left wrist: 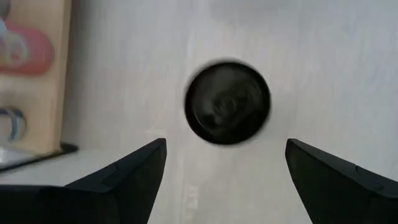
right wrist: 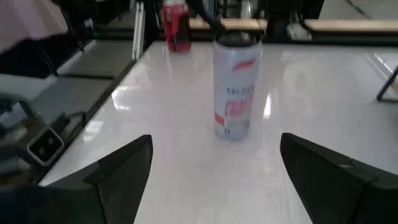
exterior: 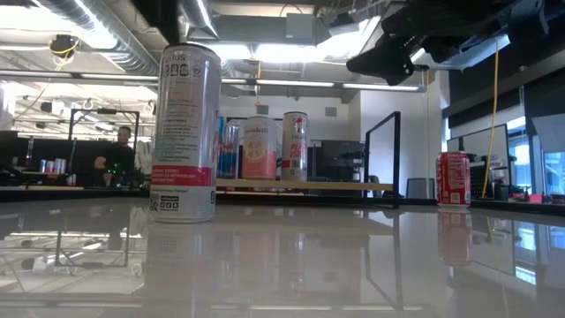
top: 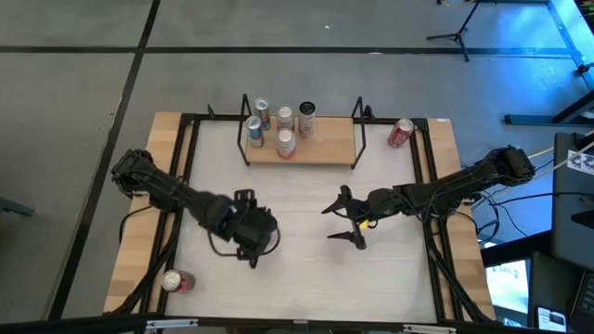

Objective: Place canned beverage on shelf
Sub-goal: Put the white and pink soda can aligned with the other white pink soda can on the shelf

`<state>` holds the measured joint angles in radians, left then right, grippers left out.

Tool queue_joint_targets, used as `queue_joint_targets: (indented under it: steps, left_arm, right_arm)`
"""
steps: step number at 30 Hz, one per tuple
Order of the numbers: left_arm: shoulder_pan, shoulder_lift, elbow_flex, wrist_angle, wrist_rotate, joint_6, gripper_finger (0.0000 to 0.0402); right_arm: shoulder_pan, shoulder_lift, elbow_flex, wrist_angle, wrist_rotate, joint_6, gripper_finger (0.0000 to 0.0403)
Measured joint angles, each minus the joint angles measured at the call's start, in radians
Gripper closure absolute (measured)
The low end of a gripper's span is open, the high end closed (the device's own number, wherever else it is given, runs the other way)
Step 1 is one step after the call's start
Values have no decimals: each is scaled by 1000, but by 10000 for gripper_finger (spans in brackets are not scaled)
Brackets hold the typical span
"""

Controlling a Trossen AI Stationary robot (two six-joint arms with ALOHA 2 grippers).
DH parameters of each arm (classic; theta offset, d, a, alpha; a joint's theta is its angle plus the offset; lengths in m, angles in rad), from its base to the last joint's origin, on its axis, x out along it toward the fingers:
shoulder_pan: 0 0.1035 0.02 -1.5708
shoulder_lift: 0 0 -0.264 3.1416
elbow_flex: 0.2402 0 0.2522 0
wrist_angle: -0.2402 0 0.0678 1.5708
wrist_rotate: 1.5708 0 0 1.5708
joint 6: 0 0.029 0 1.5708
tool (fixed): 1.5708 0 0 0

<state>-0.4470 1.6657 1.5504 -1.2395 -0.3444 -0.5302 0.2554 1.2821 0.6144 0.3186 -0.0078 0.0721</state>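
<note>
Tall white can stands upright under the spread left hand.

Can top between open hand

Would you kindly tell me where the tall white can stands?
The tall white can stands upright on the tabletop, directly below the left end effector, in front of the shelf.

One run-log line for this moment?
left gripper: open above upright silver can | right gripper: open, facing it | wooden shelf: five cans
</note>
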Motion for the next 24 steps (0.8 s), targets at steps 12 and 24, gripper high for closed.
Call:
queue_joint_targets:
  steps: [12,24]
  left_arm:
    - [-214,2,-312,182,-174,-441,83]
    - [-245,2,-636,819,-376,-462,83]
  right_arm:
    - [0,238,2,395,30,-8,54]
    - [-30,503,169,413,404,-77,54]
